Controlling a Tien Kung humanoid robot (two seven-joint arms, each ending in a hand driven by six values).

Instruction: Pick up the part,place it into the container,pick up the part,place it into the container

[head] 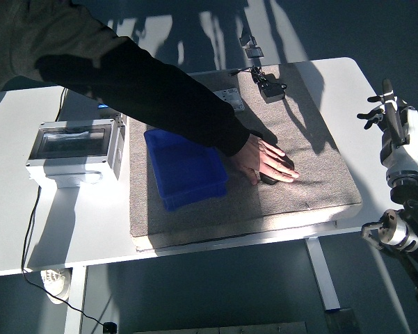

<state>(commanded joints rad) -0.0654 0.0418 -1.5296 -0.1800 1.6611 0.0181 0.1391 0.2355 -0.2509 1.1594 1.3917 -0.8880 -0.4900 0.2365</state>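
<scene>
A blue container (186, 168) stands on the grey mat (292, 125), left of centre. A person's hand (266, 160) lies flat on the mat just right of the container, covering a small black part (270, 179) whose edge shows under the fingers. The person's dark sleeve (146, 87) reaches in from the top left across the container's far side. My right hand (384, 111) is raised at the right edge, off the table's right side, fingers spread and empty. My left arm is out of view.
A white electrical box (73, 149) stands left of the mat. A black adapter with cable (270, 86) lies at the mat's far edge. A grey switch plate (229, 97) shows partly behind the sleeve.
</scene>
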